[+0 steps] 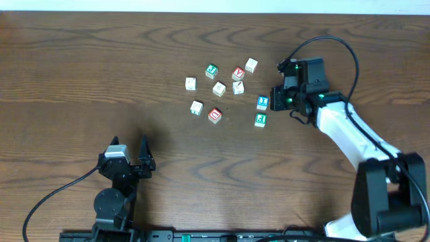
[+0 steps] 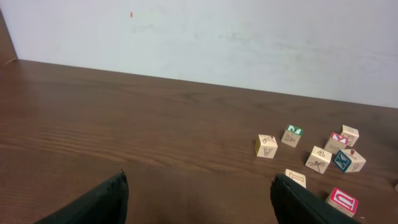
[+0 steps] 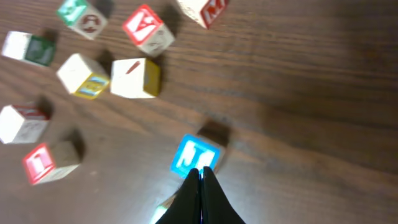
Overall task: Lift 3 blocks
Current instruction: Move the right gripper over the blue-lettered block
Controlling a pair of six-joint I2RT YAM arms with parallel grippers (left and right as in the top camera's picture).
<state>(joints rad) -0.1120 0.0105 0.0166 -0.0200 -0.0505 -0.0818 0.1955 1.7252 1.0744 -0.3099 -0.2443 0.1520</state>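
The blue-faced block [image 1: 263, 103] [image 3: 196, 155] lies on the table right of the cluster. My right gripper [image 1: 273, 99] [image 3: 200, 169] is shut, its fingers pressed together with nothing between them. Whether its tips touch the blue block I cannot tell. The teal-green-faced block [image 1: 261, 120] lies just in front of the blue one, and only a sliver of it [image 3: 163, 213] shows beside the fingers. The red-faced block with the ring-like mark [image 1: 215, 115] [image 2: 342, 200] [image 3: 40, 163] rests further left. My left gripper [image 1: 127, 161] [image 2: 199, 199] stands open over bare table at the near left.
A red V-marked cube [image 1: 238, 73] [image 3: 144, 28], a green-faced cube [image 1: 211, 70] [image 2: 292, 134] and several pale cubes such as one at the far right [image 1: 251, 65] lie scattered behind the task blocks. Bare wood stretches between the left gripper and the cluster.
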